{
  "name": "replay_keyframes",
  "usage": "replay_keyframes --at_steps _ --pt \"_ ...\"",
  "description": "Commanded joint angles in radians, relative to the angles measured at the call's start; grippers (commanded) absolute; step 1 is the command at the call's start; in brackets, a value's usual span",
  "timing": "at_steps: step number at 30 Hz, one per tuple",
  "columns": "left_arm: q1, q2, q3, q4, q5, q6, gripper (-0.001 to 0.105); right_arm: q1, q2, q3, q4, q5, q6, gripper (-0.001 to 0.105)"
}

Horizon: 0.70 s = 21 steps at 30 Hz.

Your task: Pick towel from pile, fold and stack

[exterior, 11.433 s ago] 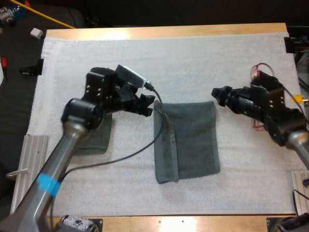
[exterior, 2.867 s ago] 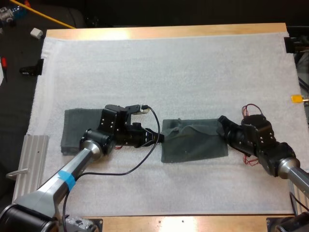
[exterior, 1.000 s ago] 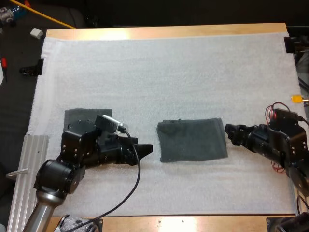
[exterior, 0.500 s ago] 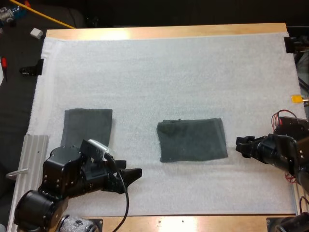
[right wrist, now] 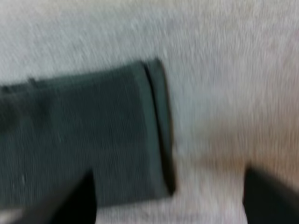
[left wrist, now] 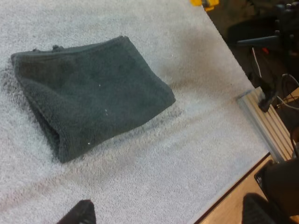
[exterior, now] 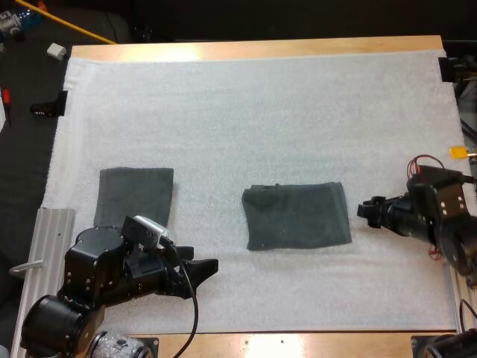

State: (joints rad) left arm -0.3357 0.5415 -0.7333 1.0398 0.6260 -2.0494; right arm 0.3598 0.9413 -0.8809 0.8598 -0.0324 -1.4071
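Note:
A folded dark grey-green towel (exterior: 297,215) lies flat near the middle of the white mat (exterior: 253,112); it also appears in the left wrist view (left wrist: 88,93) and the right wrist view (right wrist: 79,140). A second folded towel (exterior: 136,195) lies at the mat's left side. My left gripper (exterior: 203,267) is open over bare mat near the front edge, well left of the middle towel. My right gripper (exterior: 367,209) is open just right of the middle towel's right edge, not touching it.
A ribbed metal rail (exterior: 41,253) lies off the mat's left front edge, and another metal rail (left wrist: 266,126) sits past the mat's right side. The wooden table edge (exterior: 253,48) borders the mat at the back.
Earlier my left arm pulled back from the towel toward the front left corner. My right gripper drew away to the right, then came back a little toward the towel's right edge.

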Motion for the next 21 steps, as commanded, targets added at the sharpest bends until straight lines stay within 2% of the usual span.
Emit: replay_keyframes --at_steps 1,12,15,17,21 --pt "0.0 -0.005 -0.006 -0.013 0.005 -0.014 0.062 -0.07 0.084 -0.003 -0.043 -0.078 -0.04 0.063" --pt "0.001 -0.004 -0.007 -0.011 -0.001 -0.028 0.062 -0.241 0.324 0.003 -0.152 -0.361 -0.136 0.063" --pt "0.002 -0.003 -0.007 -0.008 -0.003 -0.031 0.062 -0.258 0.387 0.003 -0.184 -0.434 -0.154 0.063" --pt "0.0 -0.004 -0.005 -0.002 0.001 -0.026 0.062 -0.262 0.389 -0.001 -0.181 -0.426 -0.151 0.064" --pt "0.0 -0.001 -0.006 0.008 0.001 -0.029 0.062 -0.264 0.48 -0.006 -0.229 -0.519 -0.154 0.064"
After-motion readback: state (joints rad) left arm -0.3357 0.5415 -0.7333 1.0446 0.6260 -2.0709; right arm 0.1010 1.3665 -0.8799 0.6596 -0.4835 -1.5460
